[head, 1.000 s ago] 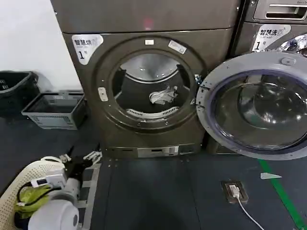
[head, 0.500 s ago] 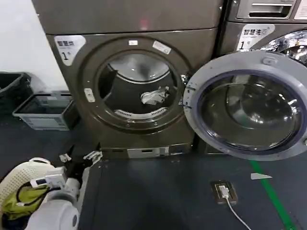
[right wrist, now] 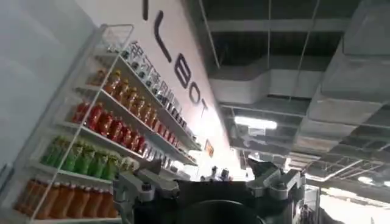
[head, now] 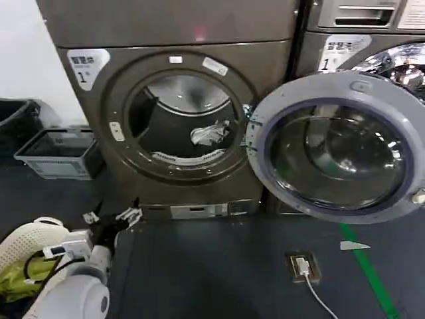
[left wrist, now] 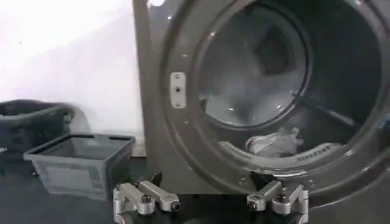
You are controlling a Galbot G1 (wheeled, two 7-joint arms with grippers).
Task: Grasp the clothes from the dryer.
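Status: nothing is grasped yet; the approach is the step in hand.

The dryer (head: pixel 179 113) stands with its round door (head: pixel 339 149) swung fully open toward 3 o'clock, so the porthole is clear; opening needs no further work. The clothes (head: pixel 210 133), a small white and pale grey bundle, lie inside the dark drum at about 4 o'clock within the porthole, resting on the drum floor just behind the lip; in the left wrist view the same bundle (left wrist: pixel 274 141) sits low in the drum, just above the perforated rim strip.

The left gripper (head: pixel 111 217) hangs at 8 o'clock of the head view, well off the floor and well short of the dryer's base panel; its fingers are spread wide with nothing between them, and the wrist camera looks straight at the opening with both fingertips (left wrist: pixel 146 198) framing the lower edge. It is well apart from the clothes.

The right gripper (right wrist: pixel 210 185) points up and away at a ceiling and a shelf of bottles (right wrist: pixel 91 140); jaws spread, empty, idle by my reading.

A pale basket (head: pixel 30 239) holding a yellow-green cloth (head: pixel 16 276) sits at 8 o'clock beside the left arm; a grey crate (head: pixel 56 153) stands at 9 o'clock by the wall.

Remaining, as judged: raise and extend the left arm through the porthole, close on the bundle, withdraw.
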